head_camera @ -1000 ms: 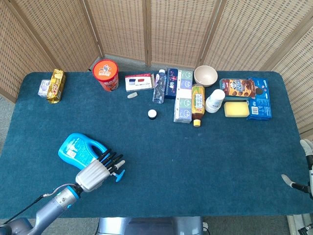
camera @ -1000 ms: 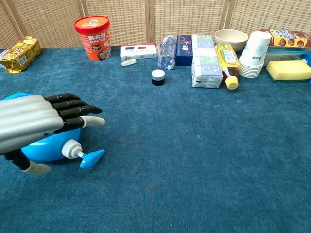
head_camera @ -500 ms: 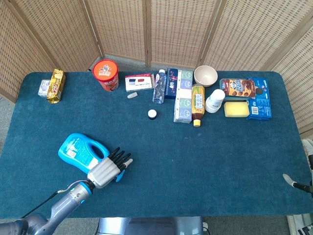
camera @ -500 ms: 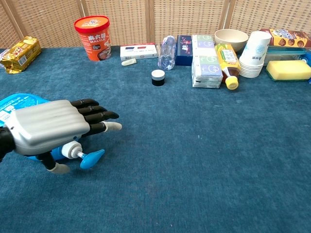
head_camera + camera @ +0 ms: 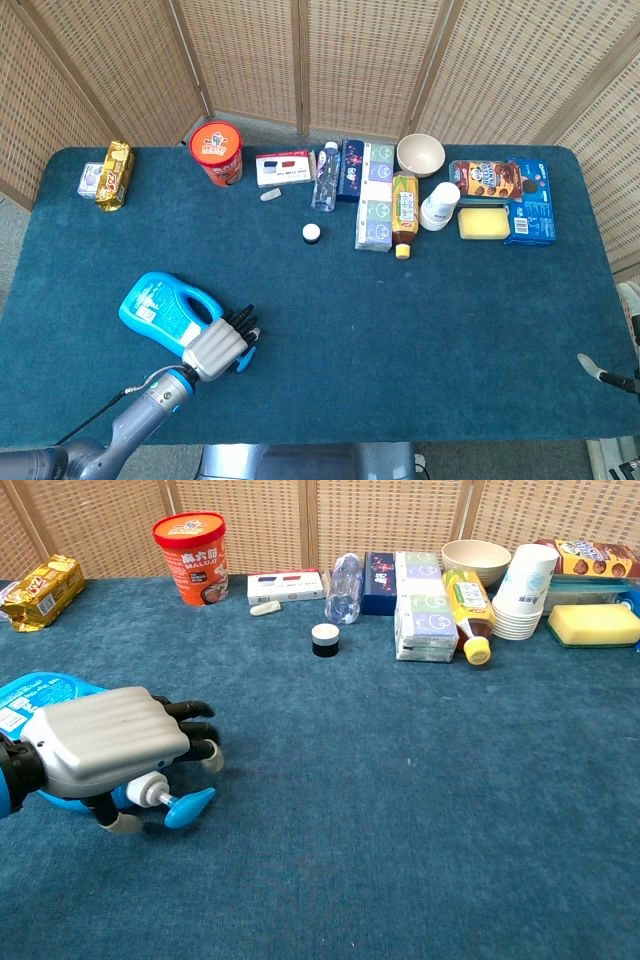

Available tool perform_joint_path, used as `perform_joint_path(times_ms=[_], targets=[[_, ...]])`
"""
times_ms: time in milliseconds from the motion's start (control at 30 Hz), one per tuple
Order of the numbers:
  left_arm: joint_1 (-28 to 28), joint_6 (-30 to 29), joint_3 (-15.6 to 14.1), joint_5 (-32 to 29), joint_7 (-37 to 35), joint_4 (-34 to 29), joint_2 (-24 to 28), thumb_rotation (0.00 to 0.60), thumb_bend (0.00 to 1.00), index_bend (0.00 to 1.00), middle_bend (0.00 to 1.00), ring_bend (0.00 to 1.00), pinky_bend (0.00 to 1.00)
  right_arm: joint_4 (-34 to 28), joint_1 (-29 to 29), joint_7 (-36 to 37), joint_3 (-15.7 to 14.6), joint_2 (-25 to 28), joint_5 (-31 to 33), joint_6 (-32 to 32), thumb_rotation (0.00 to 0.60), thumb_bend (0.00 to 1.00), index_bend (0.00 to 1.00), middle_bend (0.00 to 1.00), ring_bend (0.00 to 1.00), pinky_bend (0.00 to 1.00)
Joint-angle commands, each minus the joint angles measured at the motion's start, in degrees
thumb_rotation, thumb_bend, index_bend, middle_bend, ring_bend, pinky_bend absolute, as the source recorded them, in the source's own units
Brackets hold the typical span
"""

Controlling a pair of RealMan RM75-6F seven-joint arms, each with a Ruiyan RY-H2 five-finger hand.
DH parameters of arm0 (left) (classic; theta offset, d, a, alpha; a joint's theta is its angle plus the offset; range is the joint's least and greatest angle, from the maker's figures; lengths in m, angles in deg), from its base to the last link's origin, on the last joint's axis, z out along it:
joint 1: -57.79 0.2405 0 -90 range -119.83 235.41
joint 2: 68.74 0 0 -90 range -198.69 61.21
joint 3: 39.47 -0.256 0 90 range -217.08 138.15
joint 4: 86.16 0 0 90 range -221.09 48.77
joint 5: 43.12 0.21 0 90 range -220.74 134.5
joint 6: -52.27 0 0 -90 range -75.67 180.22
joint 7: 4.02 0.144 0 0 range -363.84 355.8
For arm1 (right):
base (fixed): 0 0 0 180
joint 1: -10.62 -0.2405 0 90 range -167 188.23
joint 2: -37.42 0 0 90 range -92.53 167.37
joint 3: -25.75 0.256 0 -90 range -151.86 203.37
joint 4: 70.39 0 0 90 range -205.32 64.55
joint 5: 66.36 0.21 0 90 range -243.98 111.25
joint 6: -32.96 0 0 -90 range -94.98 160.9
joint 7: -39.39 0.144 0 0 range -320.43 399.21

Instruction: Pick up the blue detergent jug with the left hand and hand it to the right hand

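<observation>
While its fingers curl down over the neck end of the blue detergent jug (image 5: 40, 702), the left hand (image 5: 105, 738) rests on top of the jug, but a closed grip cannot be made out. That jug lies on its side on the blue counter (image 5: 400, 320) near the front left, its pump spout (image 5: 180, 804) poking out below the hand. Only a sliver of the right hand (image 5: 612, 376) shows at the right edge, its state unreadable.

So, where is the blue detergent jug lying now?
The blue detergent jug lies on its side at the near left of the table in the head view, partly under the left hand, far from the row of groceries at the back.
</observation>
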Motion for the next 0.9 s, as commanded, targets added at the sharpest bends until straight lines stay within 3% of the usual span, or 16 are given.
perform_joint_path(times_ms=[33, 233, 533, 900], targets=[[-0.3, -1.3, -0.8, -0.1, 1.4, 0.8, -0.6, 0.6, 0.15, 0.46, 0.38, 0.29, 0.44, 0.3, 0.2, 1.4, 0.0, 0.0, -1.0, -1.0, 0.6, 0.0, 0.0, 0.0, 0.0, 0.0], [-0.5, -3.2, -1.9, 1.1, 1.6, 1.7, -1.4, 0.6, 0.27, 0.61, 0.53, 0.43, 0.54, 0.8, 0.6, 2.2, 0.0, 0.0, -1.2, -1.9, 0.6, 0.0, 0.0, 0.0, 0.0, 0.0], [-0.5, -7.2, -2.3, 6.1, -6.2, -0.6, 1.6, 0.6, 0.3, 0.64, 0.56, 0.45, 0.56, 0.8, 0.5, 2.2, 0.0, 0.0, -0.9, -1.5, 0.6, 0.0, 0.0, 0.0, 0.0, 0.0], [0.2, -14.4, -0.7, 13.1, -17.3, -9.4, 11.9, 0.6, 0.3, 0.67, 0.58, 0.48, 0.58, 0.6, 0.2, 1.8, -0.1, -0.2, -0.4, -0.6, 0.6, 0.0, 0.0, 0.0, 0.0, 0.0]])
